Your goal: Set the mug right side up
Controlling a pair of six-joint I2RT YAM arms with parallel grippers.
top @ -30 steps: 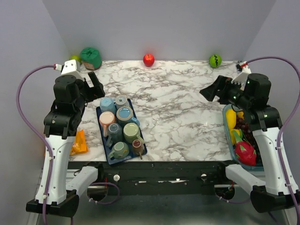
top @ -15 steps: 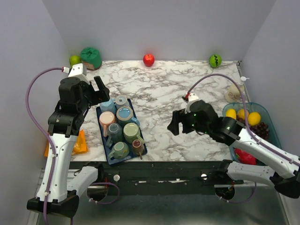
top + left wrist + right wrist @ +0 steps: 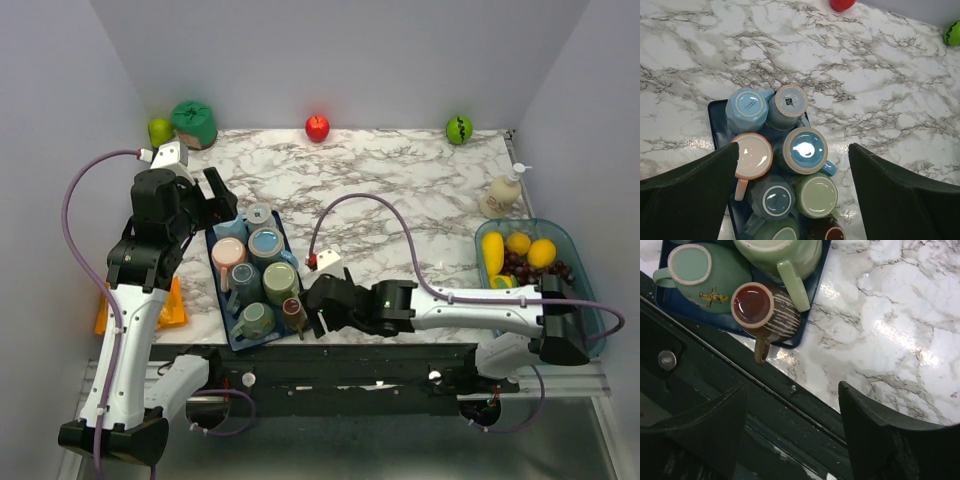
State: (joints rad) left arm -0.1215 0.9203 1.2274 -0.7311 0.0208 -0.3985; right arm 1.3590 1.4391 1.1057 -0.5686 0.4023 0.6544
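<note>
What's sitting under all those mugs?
A dark blue tray. The mugs cover most of its floor, so only its rim and corners show.

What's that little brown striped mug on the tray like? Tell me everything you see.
The brown mug is small, glossy and ceramic-looking, dark brown with thin cream stripes round its side. The face turned up is a red-brown disc ringed in cream, apparently its base, so it seems upside down. It stands at the near right corner of the dark blue tray, handle jutting past the tray's near edge. A teal mug and the handle of a light green mug crowd it.
</note>
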